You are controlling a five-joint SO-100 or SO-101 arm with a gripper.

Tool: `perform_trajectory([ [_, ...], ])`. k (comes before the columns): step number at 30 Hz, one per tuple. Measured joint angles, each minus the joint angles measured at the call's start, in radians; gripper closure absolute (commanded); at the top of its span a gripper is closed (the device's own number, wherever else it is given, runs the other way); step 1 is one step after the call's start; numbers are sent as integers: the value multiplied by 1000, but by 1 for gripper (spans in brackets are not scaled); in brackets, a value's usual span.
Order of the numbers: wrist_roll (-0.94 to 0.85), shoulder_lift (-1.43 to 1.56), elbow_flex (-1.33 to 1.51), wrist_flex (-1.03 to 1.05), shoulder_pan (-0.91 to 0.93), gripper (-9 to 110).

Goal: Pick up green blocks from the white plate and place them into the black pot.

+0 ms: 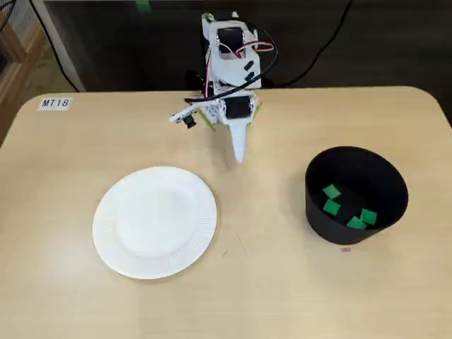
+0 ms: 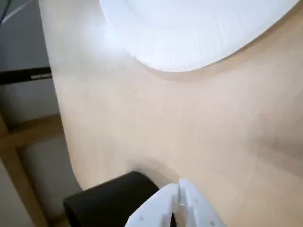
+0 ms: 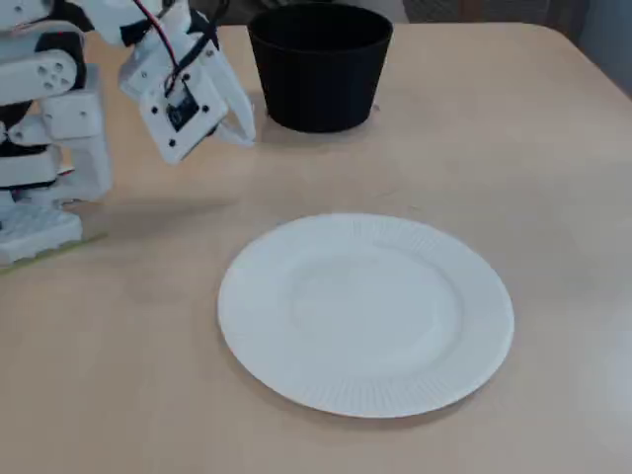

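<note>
Seemingly done with the sorting: hangs the claw (image 1: 239, 157) just above the table (image 1: 282, 296), close to the arm's base, between the white plate (image 1: 113, 233) and the black pot (image 1: 316, 212), touching neither. Shows it clenched, fingers pressed together with nothing between them, plainest in the wrist view. Finds no block on the plate in any view, only bare ribbed paper. Finds four green blocks (image 1: 331, 207) lying loose on the floor of the pot, seen only in a fixed view from above; from the side, hidden behind the pot's wall. Looks, then, like a finished job with nothing left to fetch. Carries little risk from here except through needless motion. On another dip to the plate, would probably close on air, or catch the thin rim and drag or flip so light a plate across the table. On a low swing toward the pot, could clip its lip and, given a free-standing and light-looking pot, shove it or tip it and spill the blocks back out. Could also snag the loose wires (image 1: 248, 49) looped at the arm's upper joints during a wide turn, though hard to judge the slack from these views. Safest, probably, to lift clear and fold back without crossing over either the plate or the pot.
</note>
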Motion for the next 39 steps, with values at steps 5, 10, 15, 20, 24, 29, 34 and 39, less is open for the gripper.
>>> perform_trajectory([
  [5, 0, 0, 58, -3, -3, 104],
  [10, -6, 2, 61, -6, 2, 104],
  [15, -6, 2, 61, -6, 6, 104],
  [20, -6, 2, 61, -6, -5, 104],
  [24, -6, 2, 61, -6, -5, 104],
  [29, -6, 2, 61, -6, -5, 104],
  [34, -6, 2, 61, -6, -5, 104],
  [39, -6, 2, 61, -6, -5, 104],
])
